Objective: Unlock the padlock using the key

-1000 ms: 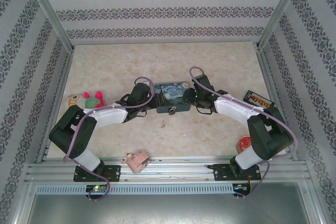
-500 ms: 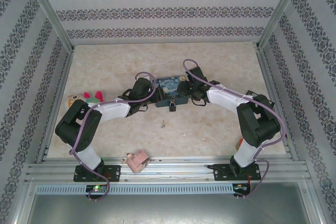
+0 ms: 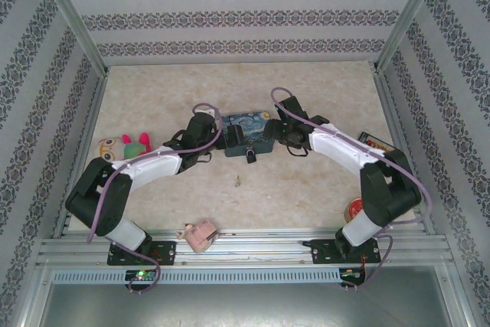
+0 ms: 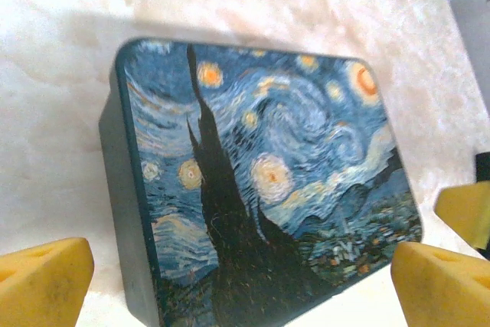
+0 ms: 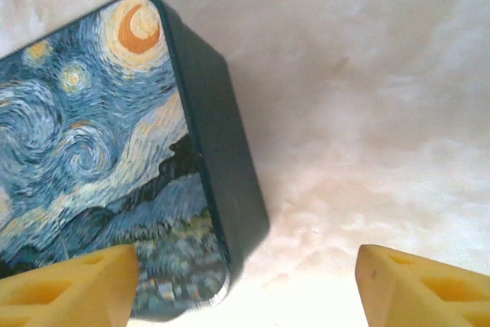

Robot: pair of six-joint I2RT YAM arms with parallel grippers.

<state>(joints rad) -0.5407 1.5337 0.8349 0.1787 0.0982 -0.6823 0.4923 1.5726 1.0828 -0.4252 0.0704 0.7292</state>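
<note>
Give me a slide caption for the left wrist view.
Left gripper, jaws wide open, over the swirly blue painted tin on a pale marbled table.

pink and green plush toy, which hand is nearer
Left. The left hand lies between the plush toy and the blue painted tin; the right hand is beyond it.

One blue swirly painted tin (image 3: 246, 132) is counted, one tiny dark padlock (image 3: 251, 157), one owl soft toy (image 3: 111, 147), one pink and green soft toy (image 3: 138, 143), one pink toy (image 3: 199, 236), one red round thing (image 3: 357, 208), one dark flat box (image 3: 377, 143), one small dark bit (image 3: 238, 182), two robot arms (image 3: 145, 166).
</note>
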